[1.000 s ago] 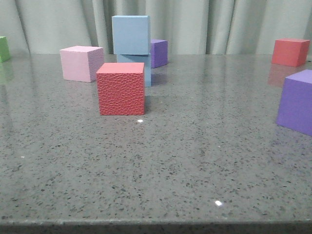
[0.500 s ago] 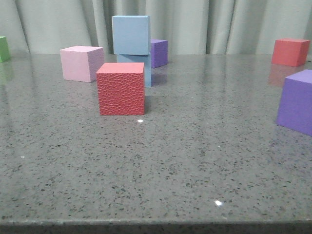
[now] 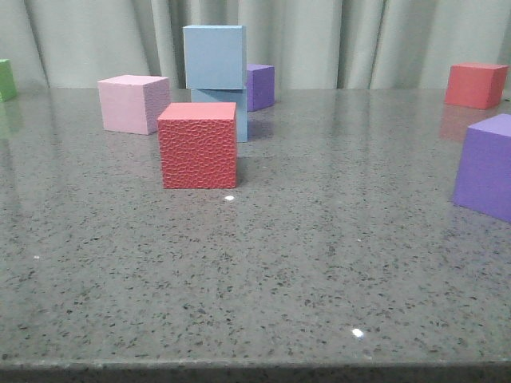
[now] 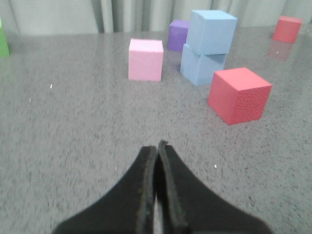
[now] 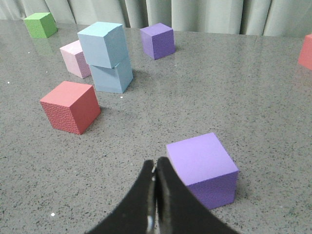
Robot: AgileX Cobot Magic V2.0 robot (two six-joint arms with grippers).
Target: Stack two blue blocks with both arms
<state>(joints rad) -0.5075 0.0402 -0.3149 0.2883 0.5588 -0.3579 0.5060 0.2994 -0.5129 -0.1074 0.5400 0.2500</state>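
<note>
Blue blocks come first: we see one blue block (image 3: 214,57) sitting on top of the other blue block (image 3: 231,110), a bit turned, far back on the gray surface (image 3: 319,263) behind a red cube (image 3: 198,144). Our left hand (image 4: 157,146) is closed tight and holds nothing. Our right hand (image 5: 155,165) is closed and empty too, near a purple cube (image 5: 202,167). We think the stacking is done, so next we just keep clear.

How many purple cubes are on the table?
2. One purple cube sits at the near right, close to the right hand; a smaller-looking one stands at the back, behind the stacked blue blocks. Others may lie out of view.
</note>
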